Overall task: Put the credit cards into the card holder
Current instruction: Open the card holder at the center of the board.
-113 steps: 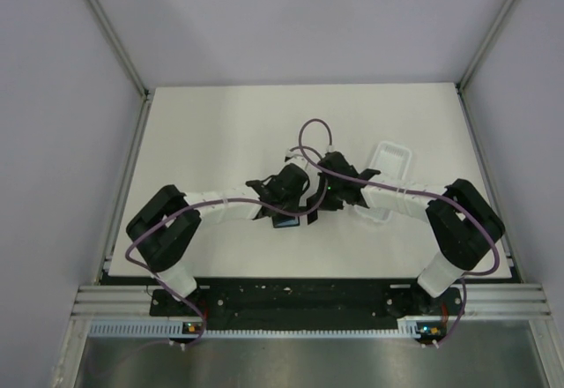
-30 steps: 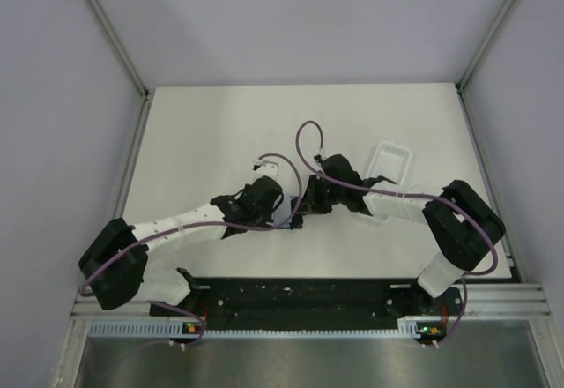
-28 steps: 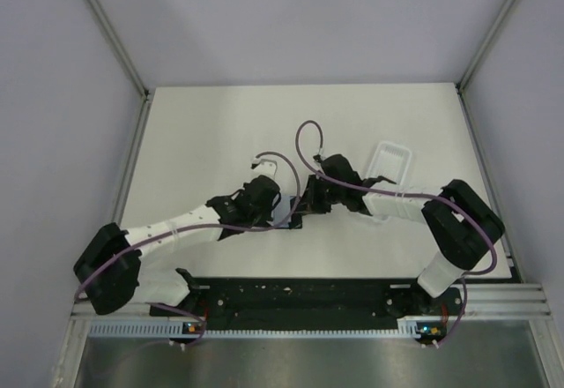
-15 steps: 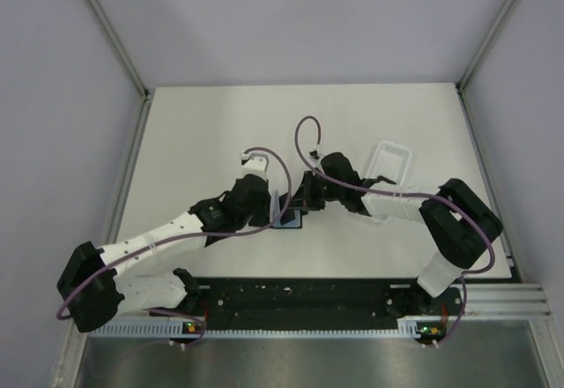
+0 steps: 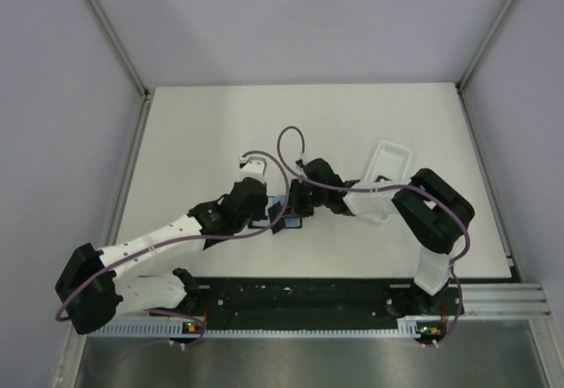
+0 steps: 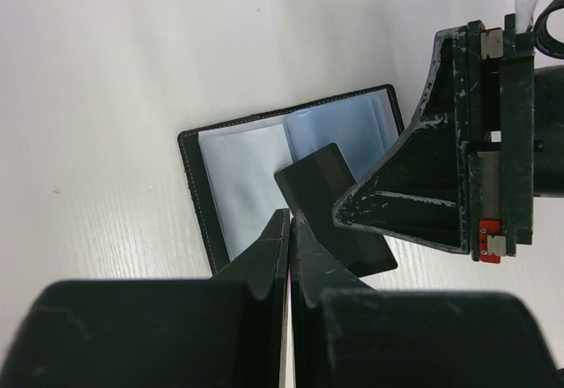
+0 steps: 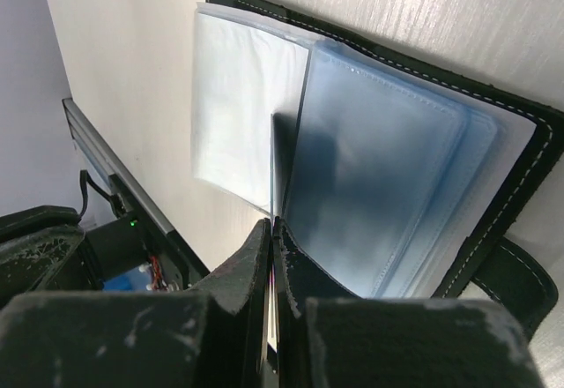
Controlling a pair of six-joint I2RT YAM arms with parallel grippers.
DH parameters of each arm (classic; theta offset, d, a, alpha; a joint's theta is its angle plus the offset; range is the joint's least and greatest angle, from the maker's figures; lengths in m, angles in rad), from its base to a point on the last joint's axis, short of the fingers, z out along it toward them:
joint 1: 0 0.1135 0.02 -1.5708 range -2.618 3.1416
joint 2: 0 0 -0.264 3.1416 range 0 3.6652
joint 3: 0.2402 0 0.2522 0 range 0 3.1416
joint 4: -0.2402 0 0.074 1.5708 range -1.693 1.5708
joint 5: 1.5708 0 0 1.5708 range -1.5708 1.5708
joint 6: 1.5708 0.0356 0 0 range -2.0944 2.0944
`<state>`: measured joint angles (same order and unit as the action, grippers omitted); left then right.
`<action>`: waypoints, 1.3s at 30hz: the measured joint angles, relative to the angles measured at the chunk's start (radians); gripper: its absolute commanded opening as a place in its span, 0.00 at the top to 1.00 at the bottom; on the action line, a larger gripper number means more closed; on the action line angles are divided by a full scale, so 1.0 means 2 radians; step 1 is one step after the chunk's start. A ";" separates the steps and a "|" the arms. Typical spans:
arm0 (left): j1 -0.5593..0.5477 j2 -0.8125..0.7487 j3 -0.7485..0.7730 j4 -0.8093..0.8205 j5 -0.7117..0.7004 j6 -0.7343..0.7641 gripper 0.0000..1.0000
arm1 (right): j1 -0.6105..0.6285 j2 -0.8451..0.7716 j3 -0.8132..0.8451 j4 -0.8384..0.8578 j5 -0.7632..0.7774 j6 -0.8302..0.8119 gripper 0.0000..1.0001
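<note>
**Wallet open mid-table, card over its lining**

Pale grey walls (image 5: 291, 18) and metal posts (image 5: 110, 31) box in a white table (image 5: 194, 141). The card holder (image 6: 242, 167) lies open at the table's centre, blue-grey lining up. The right gripper (image 7: 271, 225) pinches a dark credit card (image 6: 330, 185) slanted over it. The left gripper (image 6: 289, 229) has its fingers pressed together at the wallet's edge.

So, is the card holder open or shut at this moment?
Open. The card holder lies spread flat, black cover down, with its pale blue-grey inner sleeves facing up in both wrist views.
</note>
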<state>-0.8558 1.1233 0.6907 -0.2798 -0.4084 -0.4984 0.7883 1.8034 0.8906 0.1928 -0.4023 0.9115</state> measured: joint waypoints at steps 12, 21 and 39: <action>0.002 0.048 -0.030 0.058 0.026 -0.012 0.99 | 0.007 0.005 0.010 -0.014 0.026 0.000 1.00; 0.002 0.072 -0.030 0.078 0.039 -0.018 1.00 | 0.004 -0.066 0.004 -0.067 0.076 -0.011 1.00; 0.002 0.142 0.009 0.122 0.090 -0.013 1.00 | -0.016 -0.109 0.002 -0.196 0.171 -0.028 1.00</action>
<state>-0.8513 1.4075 0.7090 -0.0353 -0.2283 -0.5247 0.7559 1.5848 0.8948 -0.1989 -0.0612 0.8551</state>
